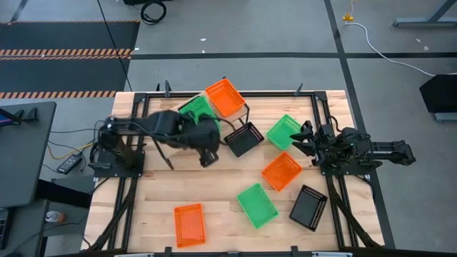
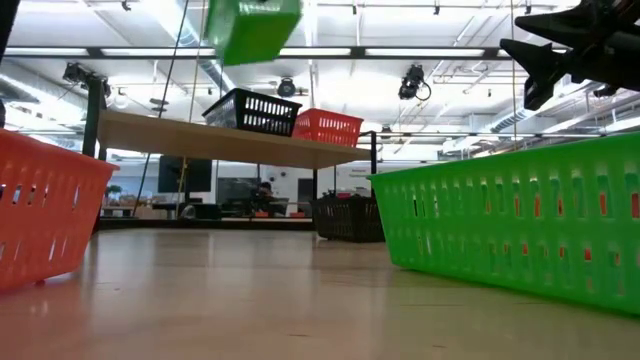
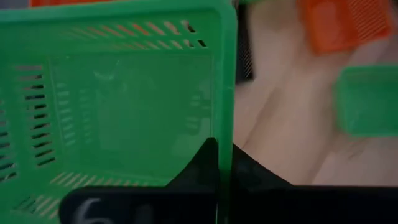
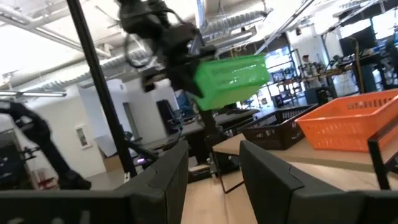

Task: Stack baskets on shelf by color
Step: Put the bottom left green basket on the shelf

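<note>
Above the shelf's (image 2: 230, 142) left end, a green basket (image 2: 252, 28) is held by its rim in the closed fingers of the left end effector (image 3: 217, 158), lifted clear so that it can be lowered onto the board. On the shelf, a black basket (image 2: 250, 112) and an orange basket (image 2: 327, 127) are already set apart by colour. At the table's (image 1: 221, 207) right edge, the right end effector (image 1: 298, 140) is parked, its fingers spread.

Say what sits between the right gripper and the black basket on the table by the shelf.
A green basket lies between the right gripper and that black basket, shown in the high view.
</note>
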Controlling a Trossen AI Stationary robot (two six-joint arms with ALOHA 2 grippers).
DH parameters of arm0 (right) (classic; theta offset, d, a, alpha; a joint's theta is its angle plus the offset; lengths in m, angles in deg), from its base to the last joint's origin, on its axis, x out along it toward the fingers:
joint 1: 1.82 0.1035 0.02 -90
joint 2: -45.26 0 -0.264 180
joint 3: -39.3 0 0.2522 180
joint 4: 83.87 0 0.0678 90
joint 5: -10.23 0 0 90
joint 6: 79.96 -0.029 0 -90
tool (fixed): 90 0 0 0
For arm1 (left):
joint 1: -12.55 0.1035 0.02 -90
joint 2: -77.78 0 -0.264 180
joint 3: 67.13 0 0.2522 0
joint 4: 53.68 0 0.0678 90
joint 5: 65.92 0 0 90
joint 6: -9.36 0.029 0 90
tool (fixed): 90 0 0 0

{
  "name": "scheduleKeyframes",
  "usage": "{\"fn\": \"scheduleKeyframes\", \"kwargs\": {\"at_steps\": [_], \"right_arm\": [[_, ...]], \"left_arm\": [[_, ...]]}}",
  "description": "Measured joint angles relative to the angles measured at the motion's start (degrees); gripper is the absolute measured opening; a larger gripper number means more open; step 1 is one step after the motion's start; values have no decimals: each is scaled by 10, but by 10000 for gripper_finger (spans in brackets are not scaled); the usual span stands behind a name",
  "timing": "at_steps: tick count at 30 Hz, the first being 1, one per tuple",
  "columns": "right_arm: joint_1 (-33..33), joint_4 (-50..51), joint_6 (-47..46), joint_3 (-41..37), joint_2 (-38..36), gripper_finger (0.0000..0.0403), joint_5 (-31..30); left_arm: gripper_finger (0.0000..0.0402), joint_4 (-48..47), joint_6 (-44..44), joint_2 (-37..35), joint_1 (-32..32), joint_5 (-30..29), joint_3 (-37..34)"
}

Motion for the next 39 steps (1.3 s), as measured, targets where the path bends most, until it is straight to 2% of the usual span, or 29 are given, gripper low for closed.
{"fn": "scheduleKeyframes", "kwargs": {"at_steps": [8,14,19,33,39], "right_arm": [[0,17,-2,0,0,151,20],[0,19,-10,0,0,151,20],[0,17,-14,0,0,151,18],[0,16,-15,0,0,151,17],[0,16,-15,0,0,151,17]], "left_arm": [[3,0,-51,-120,22,56,-204],[5,0,-80,-151,9,77,-292],[6,2,-88,-150,8,101,-340],[7,49,-62,-150,37,91,-417],[9,63,-46,-150,51,86,-424]]}}
